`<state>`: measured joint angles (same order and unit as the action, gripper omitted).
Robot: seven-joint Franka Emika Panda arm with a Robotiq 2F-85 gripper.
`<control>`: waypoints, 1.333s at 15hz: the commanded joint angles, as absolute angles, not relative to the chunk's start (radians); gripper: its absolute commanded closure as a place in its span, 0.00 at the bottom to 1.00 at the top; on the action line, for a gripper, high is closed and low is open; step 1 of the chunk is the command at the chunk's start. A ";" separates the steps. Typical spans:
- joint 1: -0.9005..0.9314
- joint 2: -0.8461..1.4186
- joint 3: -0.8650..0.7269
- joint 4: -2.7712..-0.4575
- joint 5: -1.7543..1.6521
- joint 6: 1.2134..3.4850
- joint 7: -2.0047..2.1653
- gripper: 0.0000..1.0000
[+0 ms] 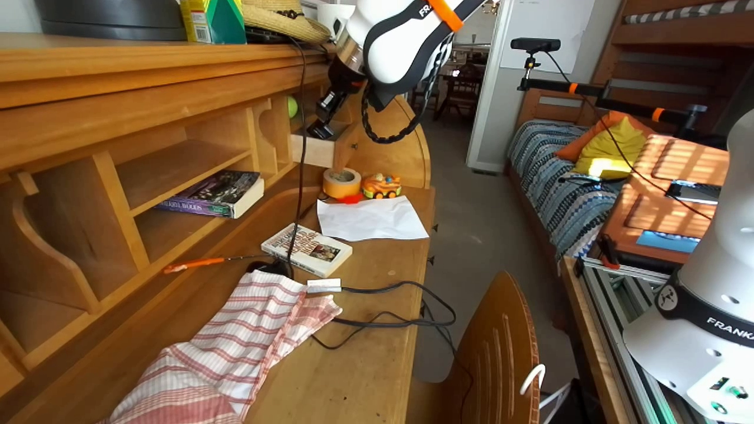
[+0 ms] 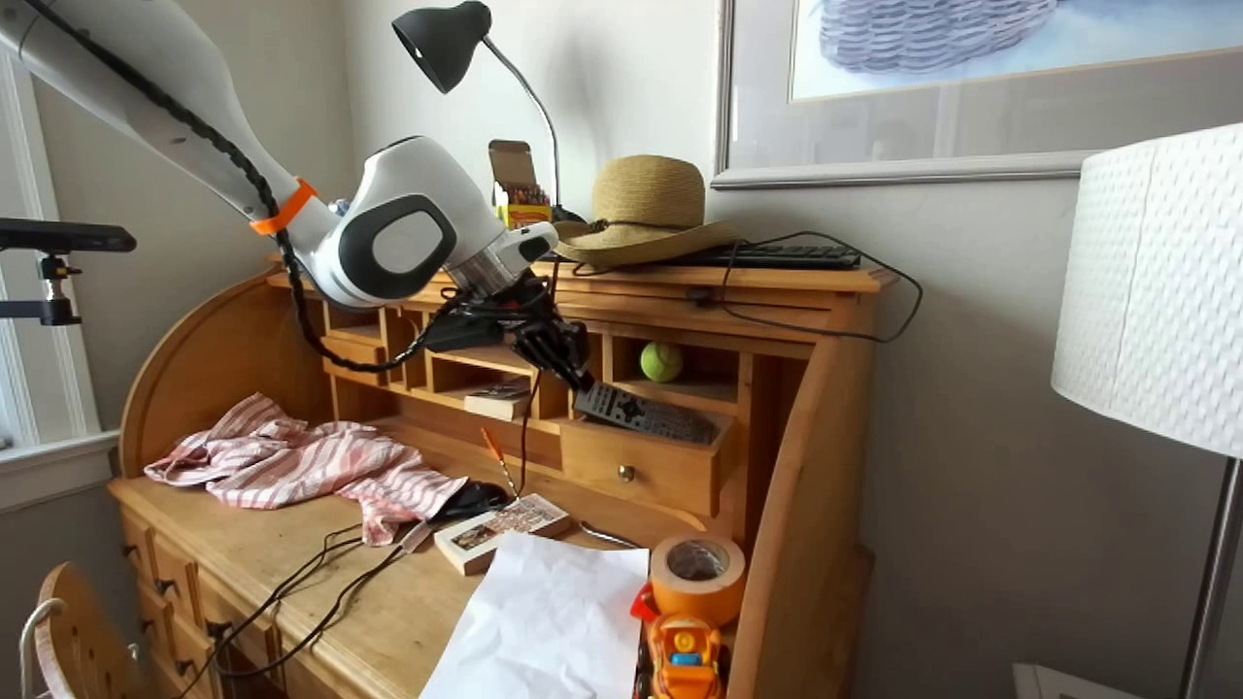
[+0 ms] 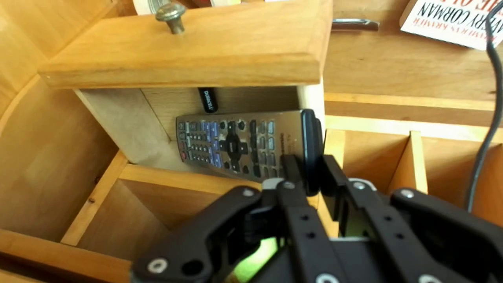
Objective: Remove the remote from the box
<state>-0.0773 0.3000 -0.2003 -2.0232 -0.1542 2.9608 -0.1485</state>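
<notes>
Jaws nearly closed, fingertips (image 3: 294, 173) either side of black end of remote ctrl (image 3: 232, 145); gap filled by its thickness, so they have hold of that end. Remote ctrl tilted in pulled-out wooden drawer (image 3: 180, 76), box-like w/ pale side walls: btns up, gripped end raised at a side wall, opp. end lower, inside. Can't tell if lower end touches drawer floor. Duracell batt. (image 3: 208, 100) in same drawer, just beside remote ctrl, twd knob (image 3: 173, 19) side. Tennis ball (image 2: 661, 361) in cubby (image 2: 707, 371) directly above drawer, visible in both exterior views. On desk (image 1: 347, 377), below: tape roll (image 2: 697, 592) w/ orange toy car (image 2: 684, 660) just beside; white paper (image 2: 544, 621) next to both; paperback (image 2: 500, 534) near paper; red/white striped cloth (image 2: 311, 466) crumpled, further along. On desk's top shelf (image 2: 777, 279), in an exterior view: straw hat (image 2: 649, 199), brim over blk keyboard (image 2: 796, 254); crayon box (image 2: 524, 214), lid up, near hat.
</notes>
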 commanded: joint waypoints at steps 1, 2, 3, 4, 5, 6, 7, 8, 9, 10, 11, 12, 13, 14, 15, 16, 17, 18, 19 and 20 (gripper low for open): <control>-0.095 0.293 -0.176 -2.044 -0.172 2.888 -0.166 0.95; -0.095 0.289 -0.176 -2.046 -0.176 2.881 -0.169 0.56; -0.095 0.285 -0.175 -2.052 -0.178 2.882 -0.171 0.54; -0.090 0.285 -0.179 -2.062 -0.186 2.880 -0.160 0.48; -0.082 0.282 -0.183 -2.076 -0.197 2.894 -0.149 0.39; -0.071 0.280 -0.194 -2.089 -0.216 2.918 -0.129 0.32; -0.046 0.284 -0.220 -2.098 -0.230 2.934 -0.116 0.23; -0.037 0.292 -0.229 -2.100 -0.247 2.944 -0.105 0.17; -0.022 0.301 -0.247 -2.100 -0.272 2.955 -0.085 0.10; -0.005 0.306 -0.267 -2.100 -0.302 2.967 -0.065 0.01; 0.021 0.315 -0.300 -2.096 -0.343 2.981 -0.029 0.00; 0.041 0.321 -0.324 -2.090 -0.371 2.992 -0.002 0.00; 0.064 0.330 -0.353 -2.082 -0.400 3.006 0.029 0.00; 0.090 0.338 -0.386 -2.073 -0.426 3.016 0.062 0.00; 0.115 0.344 -0.418 -2.062 -0.445 3.027 0.093 0.00; 0.135 0.350 -0.442 -2.052 -0.457 3.028 0.117 0.00; 0.159 0.361 -0.474 -2.034 -0.472 3.025 0.145 0.00; 0.175 0.373 -0.493 -2.018 -0.478 3.020 0.161 0.00; 0.192 0.380 -0.513 -2.005 -0.483 3.017 0.177 0.00; 0.199 0.395 -0.522 -1.986 -0.475 3.009 0.185 0.00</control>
<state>0.1542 0.3454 -0.4660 -2.0388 -0.4445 3.0076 0.1155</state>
